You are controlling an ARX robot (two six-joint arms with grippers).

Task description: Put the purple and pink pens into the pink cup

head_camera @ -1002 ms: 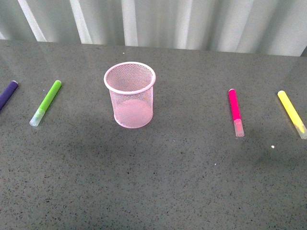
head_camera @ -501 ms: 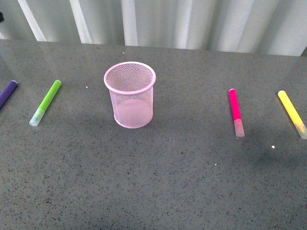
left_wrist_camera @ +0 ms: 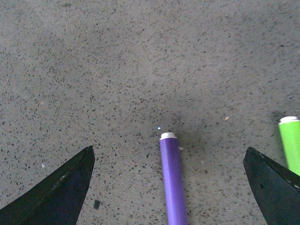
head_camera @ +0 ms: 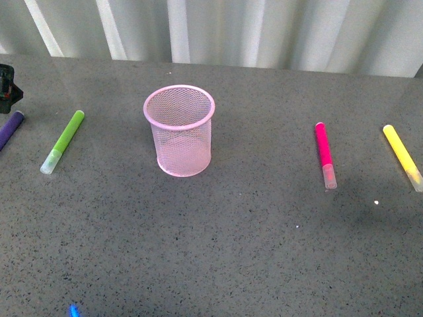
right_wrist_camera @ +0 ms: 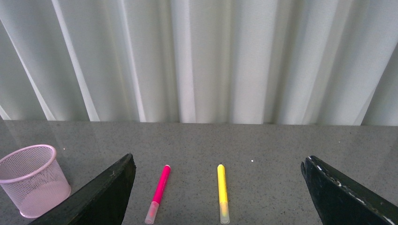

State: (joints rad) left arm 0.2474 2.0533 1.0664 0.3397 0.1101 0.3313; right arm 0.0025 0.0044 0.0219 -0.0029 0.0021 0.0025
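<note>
Front view – left arm: only a black part of the left gripper (head_camera: 5, 86) shows, at the far left edge in the upper left of the frame. It sits just above the white end of the purple pen (head_camera: 9, 128), and its jaws cannot be read from here.
Front view – right arm: out of frame.
Front view – layout: the pink cup (head_camera: 179, 130) stands upright left of centre on the grey speckled table (head_camera: 218, 251). A lime green marker (head_camera: 63, 141) lies between the purple pen and the cup. The pink pen (head_camera: 324, 154) lies right of centre, and a yellow marker (head_camera: 402, 157) lies at the right edge. Both task pens lie flat on the table, outside the cup and well apart from it.
Left wrist view – gripper: the two dark fingers (left_wrist_camera: 61, 192) are spread wide. The purple pen lies on the table in the middle of the gap, touching neither finger, with its white end pointing away from the camera.
Left wrist view – shown only here: the left gripper's spread. The green marker's end sits just beside one finger.
Right wrist view – gripper: the right gripper (right_wrist_camera: 218, 159) is raised and faces a pleated curtain (right_wrist_camera: 211, 61). Its fingers are wide apart and hold nothing.
Right wrist view – shown only here: the right gripper itself. The pink pen and yellow marker lie side by side, seen through the gap, and the cup stands beyond the finger on the pink pen's side.
</note>
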